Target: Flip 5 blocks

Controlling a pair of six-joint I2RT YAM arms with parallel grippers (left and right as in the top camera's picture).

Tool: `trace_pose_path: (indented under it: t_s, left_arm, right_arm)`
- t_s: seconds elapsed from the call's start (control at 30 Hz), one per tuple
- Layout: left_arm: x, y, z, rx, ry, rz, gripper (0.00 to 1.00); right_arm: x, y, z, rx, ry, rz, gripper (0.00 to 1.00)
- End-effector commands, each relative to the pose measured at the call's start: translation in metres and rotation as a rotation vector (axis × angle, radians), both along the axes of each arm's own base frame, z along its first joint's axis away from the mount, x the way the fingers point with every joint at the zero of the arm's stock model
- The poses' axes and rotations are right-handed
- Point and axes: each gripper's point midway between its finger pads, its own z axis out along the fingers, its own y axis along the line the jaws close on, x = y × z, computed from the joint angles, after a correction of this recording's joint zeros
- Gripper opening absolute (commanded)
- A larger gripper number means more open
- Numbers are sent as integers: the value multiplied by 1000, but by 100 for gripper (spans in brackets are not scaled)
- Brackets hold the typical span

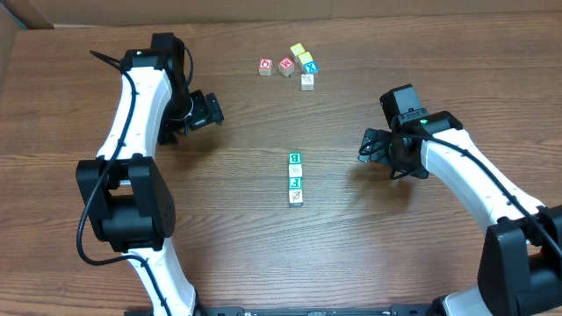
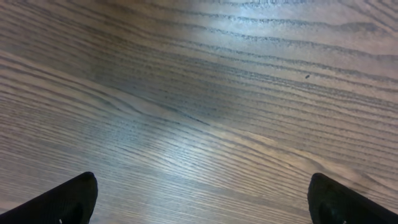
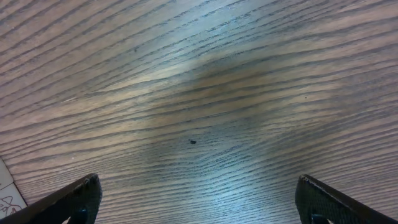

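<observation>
Although both wrist cameras look straight down at the wooden table (image 1: 219, 219), each shows little of its own tool: only two dark fingertips, cut off by the bottom corners of the frame. In the left wrist view the fingertips (image 2: 68, 200) stand wide apart with nothing but bare wood grain between them. In the right wrist view the fingertips (image 3: 69, 200) are equally spread. A pale block corner (image 3: 7, 194) with a dark line drawing pokes in at the lower left edge, outside the fingers and mostly cropped; which block it is cannot be told.

From overhead, the left gripper (image 1: 213, 109) hangs over the left half of the table, and the right gripper (image 1: 364, 151) sits over the right half, its jaws largely hidden under its own dark body.

Between the two, nearer the robot, lies a short column of blocks (image 1: 296, 179) set end to end. Green print shows on some and dark on the nearest one, the letters are small but a B can be read, and the count is four. This column lies near the right gripper's open side, apart from it.

Farther back, a loose cluster of blocks (image 1: 297, 65) holds two red-printed cubes, a yellow one, a teal one and a pale one, well apart from both grippers.
</observation>
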Motion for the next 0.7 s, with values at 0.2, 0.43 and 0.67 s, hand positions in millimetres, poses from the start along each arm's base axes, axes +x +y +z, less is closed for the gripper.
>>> trace_pose_path:
  t_s: [0.2, 0.43, 0.67]
  left_arm:
    - [5, -2, 13, 10, -42, -6, 100]
    - [6, -3, 15, 11, -47, -8, 100]
    - [4, -5, 59, 13, -158, -14, 100]
  right_arm:
    - [8, -1, 11, -5, -40, 3, 100]
    - [8, -1, 11, -4, -39, 3, 100]
    - [8, -1, 11, -4, -39, 3, 100]
